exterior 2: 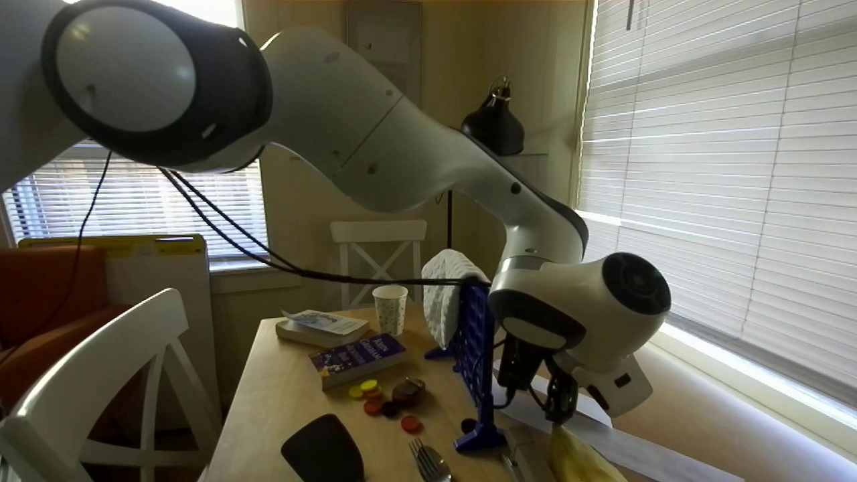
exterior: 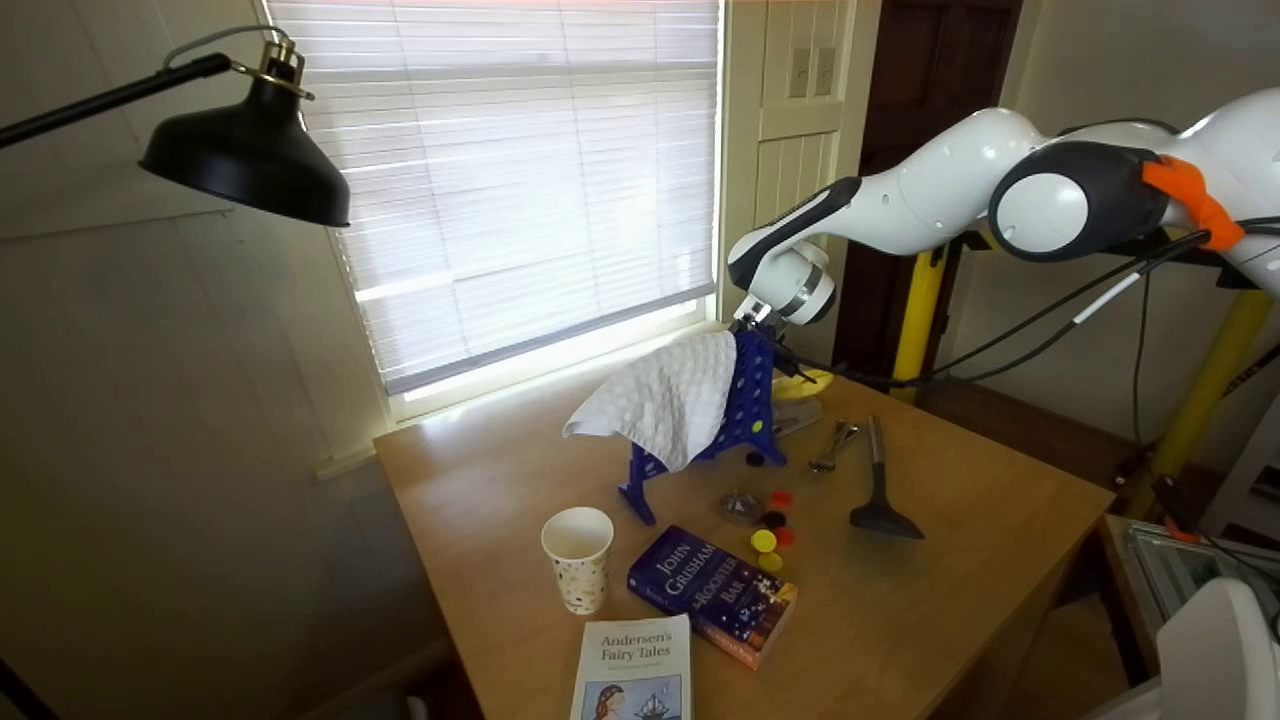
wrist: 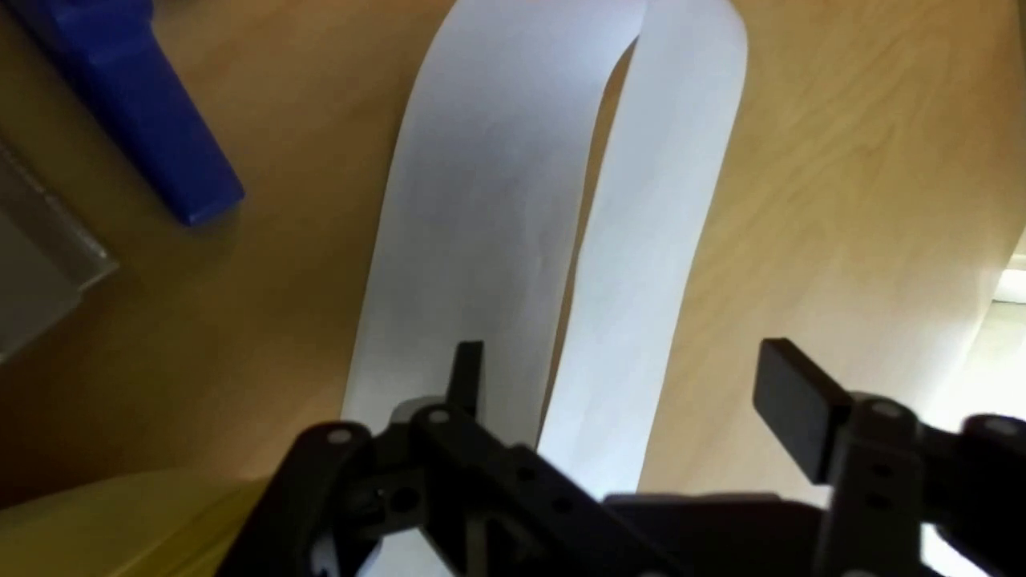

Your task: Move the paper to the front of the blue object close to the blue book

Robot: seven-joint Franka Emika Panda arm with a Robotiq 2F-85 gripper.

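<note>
A large rumpled white cloth drapes over the top of the blue object (exterior: 750, 395) and hangs on its window-left side; it also shows in an exterior view (exterior 2: 442, 298). The blue object (exterior 2: 477, 341) is an upright dark blue rack with holes. The paper, a long folded white strip (wrist: 481, 200), lies on the table behind the rack, also in an exterior view (exterior 2: 636, 445). My gripper (wrist: 625, 369) is open and empty above this strip; it also shows beside the rack (exterior 2: 535, 402). The blue book (exterior: 710, 590) lies flat in front of the rack.
A patterned white cup (exterior: 580, 560) and white booklet (exterior: 635, 650) flank the book. Several coloured discs (exterior: 765, 541), forks (exterior: 832, 447) and a spatula (exterior: 880, 515) lie nearby. A yellow thing (exterior 2: 579, 458) sits by the gripper. A black lamp (exterior: 250, 160) hangs at the side.
</note>
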